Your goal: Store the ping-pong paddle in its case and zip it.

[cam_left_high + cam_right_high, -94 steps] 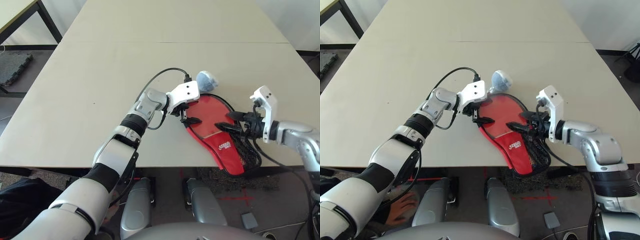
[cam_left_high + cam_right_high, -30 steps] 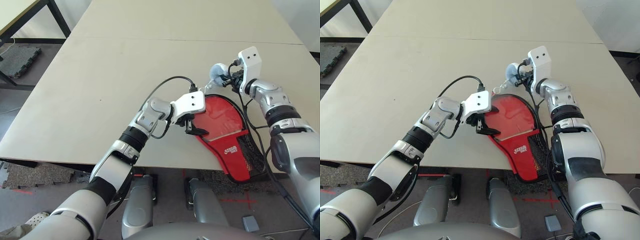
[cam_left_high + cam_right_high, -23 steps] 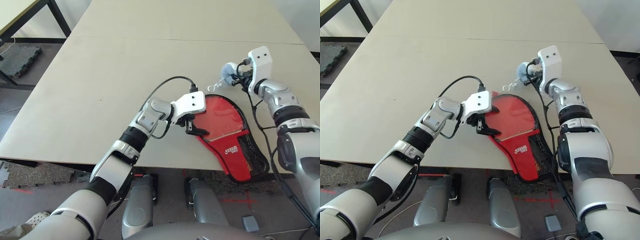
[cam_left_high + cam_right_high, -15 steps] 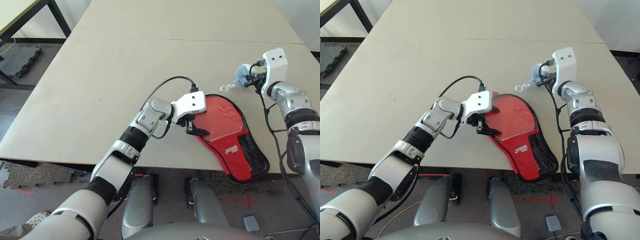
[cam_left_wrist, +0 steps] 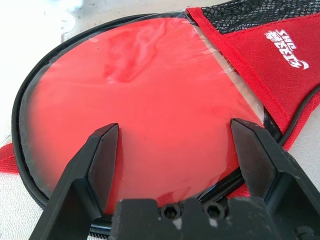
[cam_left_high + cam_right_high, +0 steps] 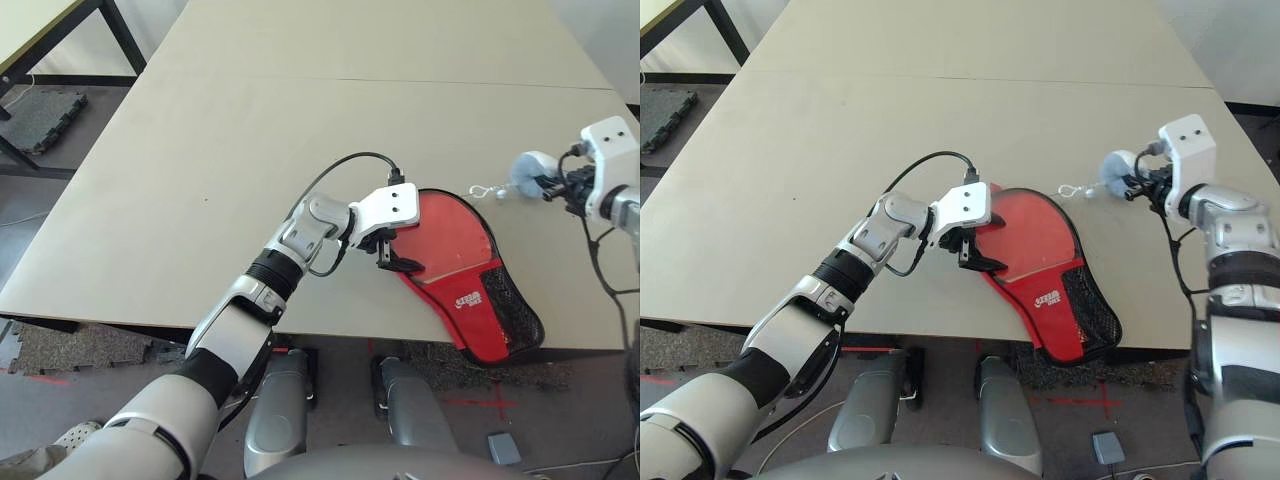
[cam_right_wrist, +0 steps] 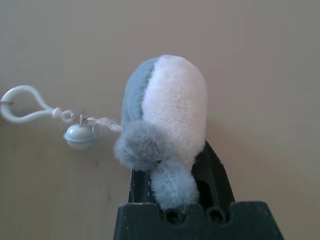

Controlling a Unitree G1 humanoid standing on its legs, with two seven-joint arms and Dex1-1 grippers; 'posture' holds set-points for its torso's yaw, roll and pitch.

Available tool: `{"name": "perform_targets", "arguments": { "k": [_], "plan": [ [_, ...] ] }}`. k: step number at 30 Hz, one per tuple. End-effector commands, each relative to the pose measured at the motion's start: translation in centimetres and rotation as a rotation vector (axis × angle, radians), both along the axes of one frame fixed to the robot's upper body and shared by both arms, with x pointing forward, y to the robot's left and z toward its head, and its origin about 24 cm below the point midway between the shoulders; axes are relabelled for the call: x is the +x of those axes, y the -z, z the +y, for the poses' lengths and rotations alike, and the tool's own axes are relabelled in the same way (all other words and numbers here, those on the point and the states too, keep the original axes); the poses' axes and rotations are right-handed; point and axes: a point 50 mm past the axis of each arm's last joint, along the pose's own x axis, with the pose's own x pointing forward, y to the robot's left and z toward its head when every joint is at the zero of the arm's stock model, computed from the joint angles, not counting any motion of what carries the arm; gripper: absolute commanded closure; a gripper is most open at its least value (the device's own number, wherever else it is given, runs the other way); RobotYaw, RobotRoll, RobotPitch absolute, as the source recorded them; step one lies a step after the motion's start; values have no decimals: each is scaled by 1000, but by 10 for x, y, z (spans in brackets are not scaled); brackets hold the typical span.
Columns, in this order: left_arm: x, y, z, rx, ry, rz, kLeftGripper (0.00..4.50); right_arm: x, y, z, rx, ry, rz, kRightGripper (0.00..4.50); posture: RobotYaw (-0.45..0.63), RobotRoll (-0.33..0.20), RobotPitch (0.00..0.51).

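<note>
Right of centre, left gripper: the left gripper (image 6: 392, 262) hovers with its two black fingers (image 5: 102, 160) spread wide over the near-left edge of the red round face; nothing is between them.
Far right edge, right gripper: the right gripper (image 6: 556, 185) is pressed together on a pompom (image 6: 527, 171), pinching it at its base in the right wrist view.
Pompom: one fluffy piece, pale blue-grey and white (image 7: 165, 120), held off the case and well apart from it, out over bare table at the right of the head views.
Clip and bell: one white clip (image 7: 22, 102) and one small pale bell (image 7: 78, 135) hang from the pompom on a short thread, the clip's far end joined to the case's edge by a thin cord.
Ping-pong paddle: one; its red face (image 5: 145, 100) lies inside the case under a clear shiny film, directly under the left gripper. Its handle cannot be made out.
Case: one case (image 6: 470, 290), red with black trim, lying flat at the table's near edge right of centre, round end towards the left gripper, narrow end with black mesh pocket (image 6: 515, 310) and white logo (image 6: 468, 298) overhanging the edge at lower right.
Zip: whether it is closed around the rim cannot be told.
Cable: one black cable (image 6: 335, 175) loops above the left wrist.
Table: one pale table (image 6: 250, 120), with a seam line across the upper part of the frame.
</note>
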Motion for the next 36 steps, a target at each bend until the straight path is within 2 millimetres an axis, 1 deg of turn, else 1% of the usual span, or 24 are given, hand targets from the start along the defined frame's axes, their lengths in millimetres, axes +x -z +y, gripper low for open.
{"name": "perform_targets", "arguments": {
  "k": [1,6,9,12,16,19,25,27,31,36],
  "plan": [
    [-5,29,3,120,-3,67,0,-31,-5,-7,28,-40,88,4332,-53,0,217],
    [-4,29,2,118,2,65,0,-63,-6,-10,53,-57,176,4333,-62,0,219],
    [-4,29,2,119,6,64,0,-78,-6,-12,64,-71,227,4333,-67,0,220],
    [-4,29,2,120,9,64,0,-93,-7,-7,102,-124,296,4333,-70,0,220],
    [-4,29,1,120,11,63,0,-107,-7,0,139,-181,370,4333,-76,0,222],
    [-4,30,-1,119,14,63,0,-118,-7,8,196,-247,446,4333,-74,0,223],
    [-4,29,-3,112,16,60,0,-143,1,18,290,-358,634,4333,-72,0,221],
    [-4,29,-3,110,16,61,0,-150,4,21,294,-382,691,4333,-69,0,221],
    [-6,29,-4,106,20,62,0,-164,14,11,218,-377,812,4334,-64,0,220],
    [-6,30,-3,107,19,65,0,-169,16,3,165,-354,858,4336,-58,0,220]
  ]
}}
